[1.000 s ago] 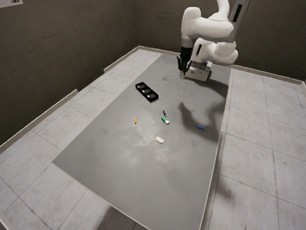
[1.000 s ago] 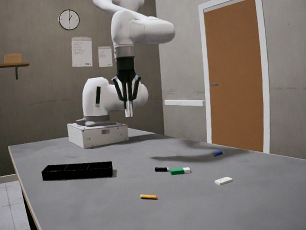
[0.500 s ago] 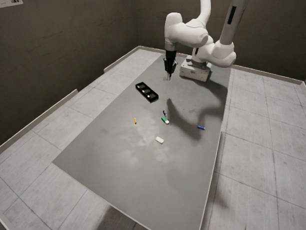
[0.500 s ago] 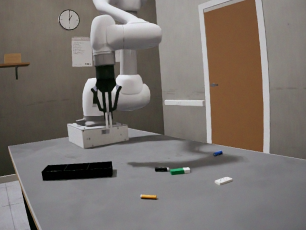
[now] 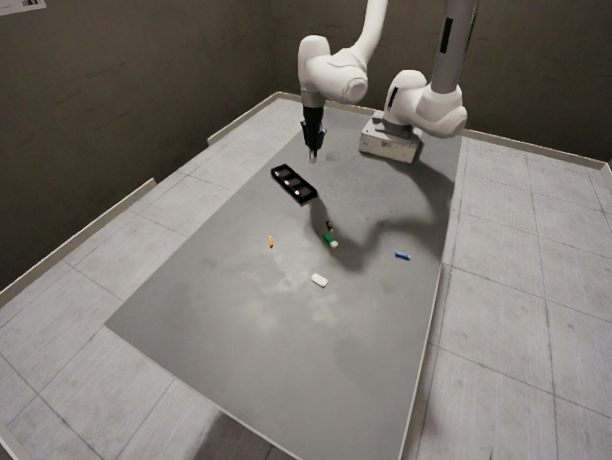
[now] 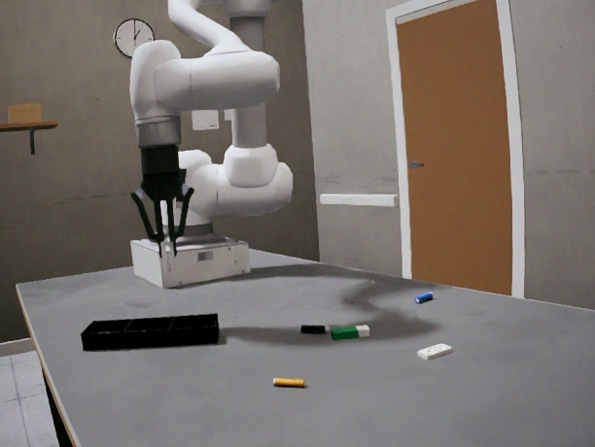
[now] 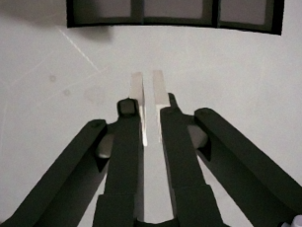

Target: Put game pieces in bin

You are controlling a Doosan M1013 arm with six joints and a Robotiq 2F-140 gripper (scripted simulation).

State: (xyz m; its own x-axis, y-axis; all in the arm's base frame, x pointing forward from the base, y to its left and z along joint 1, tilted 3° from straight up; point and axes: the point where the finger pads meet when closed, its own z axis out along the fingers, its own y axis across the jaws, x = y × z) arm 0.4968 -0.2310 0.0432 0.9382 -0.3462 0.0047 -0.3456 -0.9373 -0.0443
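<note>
We see the claw pointing down above the worktop, and its fingers are closed almost together, with only a narrow gap and nothing held in it. Near it, on the worktop, we find the black row of bins, which has three compartments and stands flat; small white spots are seen on it from the top, but we cannot read which one is the X. Farther out, we see a small black cylinder, and just beside its end lies a green and white block. The orange cylinder lies apart from these two. The white dotted tile, which looks to us like a domino and so a game piece, lies flat on the worktop, outside the bins. Well apart from the bins, the blue cylinder is lying on its side
</note>
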